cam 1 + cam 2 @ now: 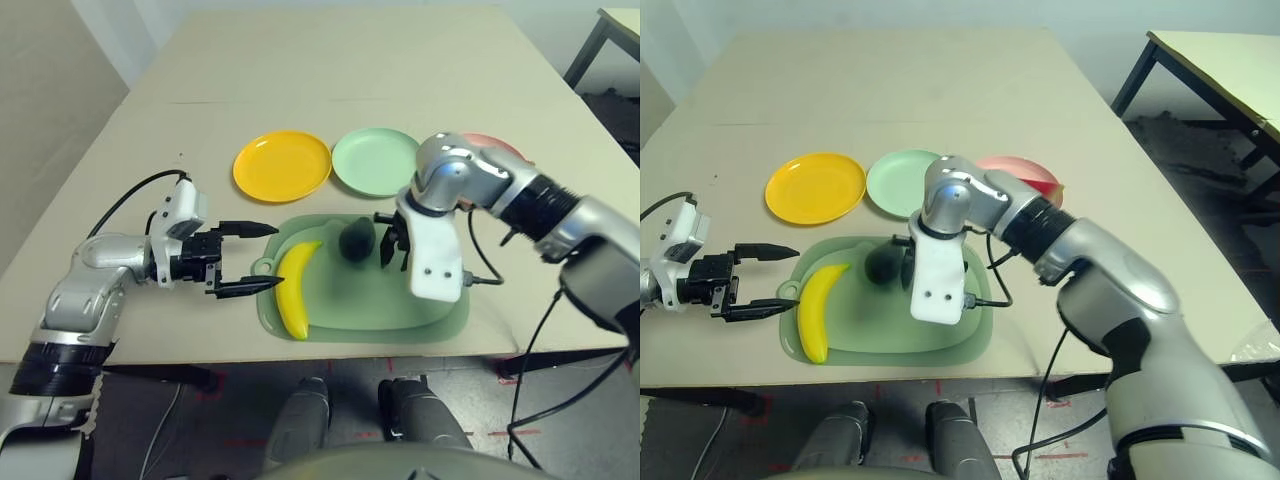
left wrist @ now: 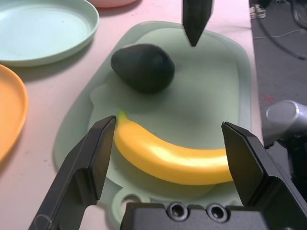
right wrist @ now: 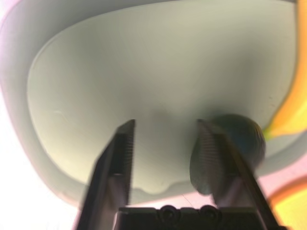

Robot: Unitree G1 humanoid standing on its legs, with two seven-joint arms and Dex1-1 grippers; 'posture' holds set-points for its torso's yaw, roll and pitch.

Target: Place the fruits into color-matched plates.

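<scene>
Silver forearm (image 1: 1115, 255) holds the right gripper (image 3: 166, 122), part-open and empty, beside the avocado (image 1: 357, 241), presumably to straddle it; the left gripper (image 1: 281, 256), empty, gapes toward the banana (image 1: 291, 290), likely for grasping.

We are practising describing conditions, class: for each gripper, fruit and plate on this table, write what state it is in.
Left gripper: open, beside the banana
Right gripper: open, at the avocado
Banana: lying on the green mat
Avocado: lying on the mat
Watermelon wedge: on the pink plate
Yellow plate: empty
Mint plate: empty
</scene>
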